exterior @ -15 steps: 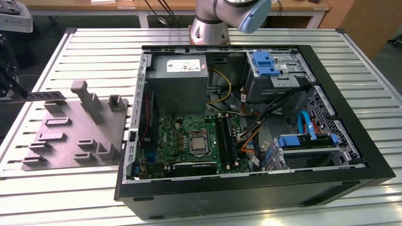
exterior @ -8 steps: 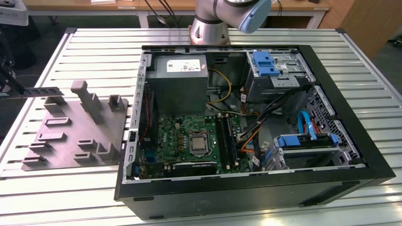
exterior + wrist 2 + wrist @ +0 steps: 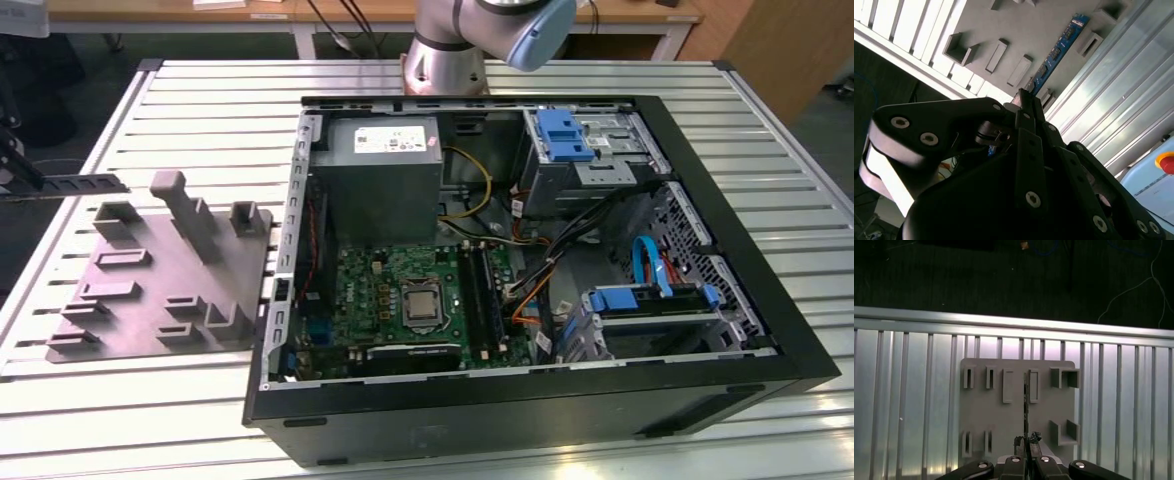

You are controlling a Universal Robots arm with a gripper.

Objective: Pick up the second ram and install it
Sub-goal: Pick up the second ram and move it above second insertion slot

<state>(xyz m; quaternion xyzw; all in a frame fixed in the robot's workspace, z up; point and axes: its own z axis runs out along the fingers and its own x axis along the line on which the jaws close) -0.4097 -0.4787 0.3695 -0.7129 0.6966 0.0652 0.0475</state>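
Observation:
The second ram [image 3: 1056, 52] is a long thin stick with a blue edge and dark chips. My gripper [image 3: 1026, 102] is shut on one end of it, and the rest reaches out ahead of the fingers. In the first wrist view the ram [image 3: 1025, 405] shows edge-on, held over the grey fixture [image 3: 981, 415] between its slots, with the gripper [image 3: 1025, 442] just behind it. In the exterior view the ram [image 3: 80, 184] hangs level as a dark bar above the fixture's [image 3: 147, 300] far end, at that view's left. The memory slots [image 3: 477, 290] lie beside the processor inside the open computer case.
The open black computer case [image 3: 747, 300] fills the exterior view's middle and right, with cables, blue drive brackets [image 3: 561, 128] and a power supply [image 3: 387, 160] inside. The fixture has upright grey tabs [image 3: 187, 215]. Everything rests on a slatted metal table [image 3: 134, 400]. The arm's base [image 3: 447, 55] stands behind the case.

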